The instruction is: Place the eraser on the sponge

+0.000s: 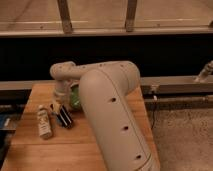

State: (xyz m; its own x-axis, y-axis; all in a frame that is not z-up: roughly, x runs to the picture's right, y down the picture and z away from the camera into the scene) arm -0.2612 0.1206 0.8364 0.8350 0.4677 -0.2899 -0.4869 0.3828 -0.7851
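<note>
Nearest, the eraser is noted lying just right of the white bottle, and the gripper is seen close over it, beyond the bottle, open or closed not determinable; no sponge is made out, so placement is not shown done.

I can read no words, numbers or brand marks anywhere, neither on the white bottle lying on the bench nor on the arm, whose hand hangs low beside the eraser.
</note>
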